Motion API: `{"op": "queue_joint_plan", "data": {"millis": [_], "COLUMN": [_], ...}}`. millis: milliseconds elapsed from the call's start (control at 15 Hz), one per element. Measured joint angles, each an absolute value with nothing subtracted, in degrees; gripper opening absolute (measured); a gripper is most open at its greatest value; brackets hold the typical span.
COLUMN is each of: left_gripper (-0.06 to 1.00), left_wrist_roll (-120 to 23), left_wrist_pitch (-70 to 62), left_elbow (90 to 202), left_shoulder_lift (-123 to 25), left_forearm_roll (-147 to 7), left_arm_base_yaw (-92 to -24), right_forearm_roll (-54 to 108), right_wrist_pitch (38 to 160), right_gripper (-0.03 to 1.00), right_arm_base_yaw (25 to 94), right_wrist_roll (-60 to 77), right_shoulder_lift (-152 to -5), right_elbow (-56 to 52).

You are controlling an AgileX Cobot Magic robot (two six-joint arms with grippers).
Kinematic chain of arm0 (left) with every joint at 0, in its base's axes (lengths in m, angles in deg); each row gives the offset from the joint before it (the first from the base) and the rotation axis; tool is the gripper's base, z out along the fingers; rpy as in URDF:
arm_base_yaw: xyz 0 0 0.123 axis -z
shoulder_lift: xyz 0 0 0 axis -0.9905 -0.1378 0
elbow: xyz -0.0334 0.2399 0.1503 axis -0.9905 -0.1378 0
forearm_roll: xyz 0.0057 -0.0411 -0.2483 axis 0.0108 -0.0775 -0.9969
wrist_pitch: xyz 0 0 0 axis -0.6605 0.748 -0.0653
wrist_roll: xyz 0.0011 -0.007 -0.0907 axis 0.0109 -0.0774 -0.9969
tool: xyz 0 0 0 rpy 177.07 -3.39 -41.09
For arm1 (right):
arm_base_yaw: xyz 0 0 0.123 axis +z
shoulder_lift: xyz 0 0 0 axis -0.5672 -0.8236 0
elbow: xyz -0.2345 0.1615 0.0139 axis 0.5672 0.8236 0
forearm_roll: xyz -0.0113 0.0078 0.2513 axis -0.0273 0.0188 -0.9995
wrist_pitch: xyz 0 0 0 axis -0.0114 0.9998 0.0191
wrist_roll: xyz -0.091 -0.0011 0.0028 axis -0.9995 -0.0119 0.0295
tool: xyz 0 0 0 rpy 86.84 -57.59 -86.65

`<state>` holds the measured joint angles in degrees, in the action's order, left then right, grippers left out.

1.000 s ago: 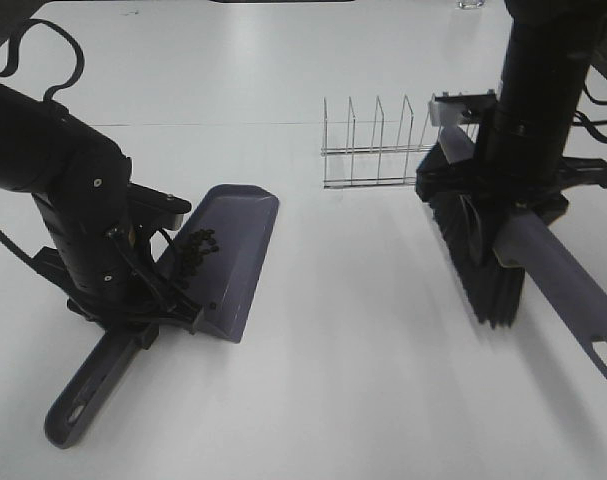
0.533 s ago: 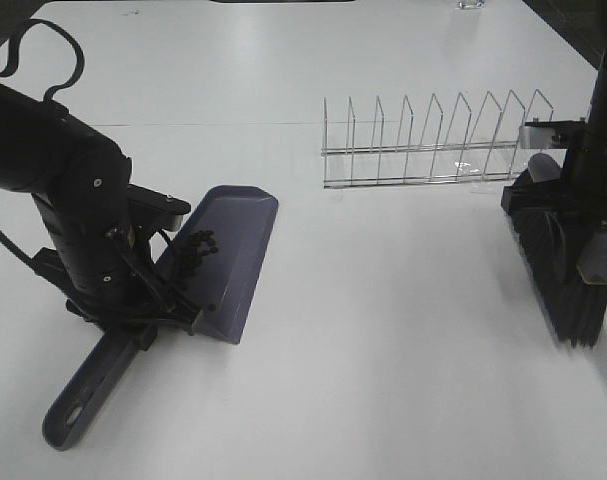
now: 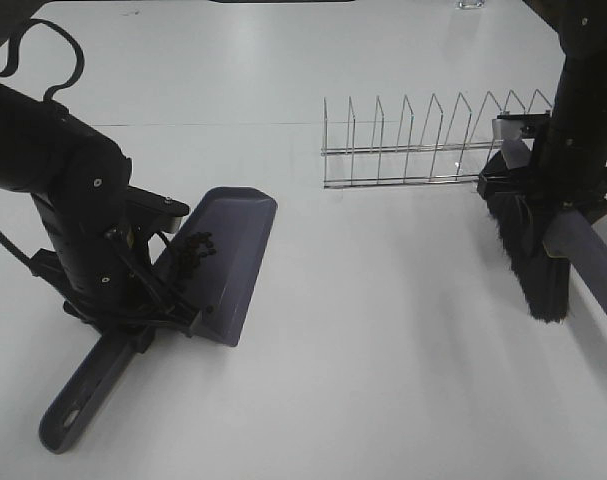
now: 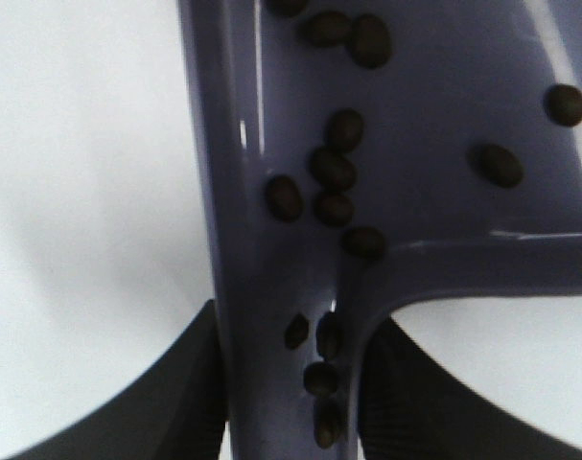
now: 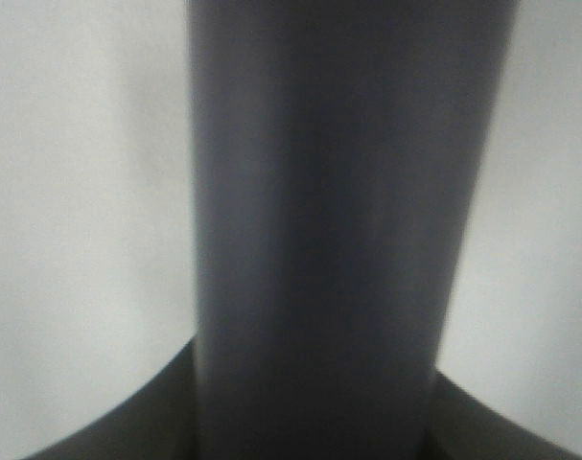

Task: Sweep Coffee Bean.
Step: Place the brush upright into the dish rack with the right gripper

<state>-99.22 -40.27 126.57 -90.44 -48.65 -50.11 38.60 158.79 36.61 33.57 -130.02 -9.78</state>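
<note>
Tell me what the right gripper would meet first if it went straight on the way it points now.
The right gripper points down, shut on the brush handle. Beyond that handle it would probably meet the white table first; the gap is hard to judge.

High camera overlooks the table [image 3: 383, 380]; left wrist closely faces its dustpan [image 4: 434, 115], right wrist its brush handle [image 5: 319, 192]

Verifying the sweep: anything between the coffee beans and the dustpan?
Nothing visible. The coffee beans already lie inside the dustpan, toward its handle; the brush hangs far right, by the wire rack.
</note>
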Motion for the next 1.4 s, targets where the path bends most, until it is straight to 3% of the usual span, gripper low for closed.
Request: {"op": "queue_joint_plan", "data": {"millis": [533, 1400], "left_gripper": [0.34, 0.34], "left_wrist_roll": [-99.2, -99.2], "left_wrist_pitch": [-41.9, -42.3], "left_elbow": [126.6, 126.6], "left_shoulder_lift": [-90.4, -90.4], "left_forearm_roll": [-48.7, -49.1], "left_arm_base_yaw": [-50.1, -50.1], "right_forearm_roll": [38.0, 33.4], "right_wrist_pitch": [162.5, 160.9], "right_gripper": [0.29, 0.29], "right_arm_base_yaw": [36.2, 35.0], "right_wrist_roll": [29.7, 27.1], "right_shoulder_lift": [-139.1, -144.7], "right_elbow": [-24.7, -40.1]}}
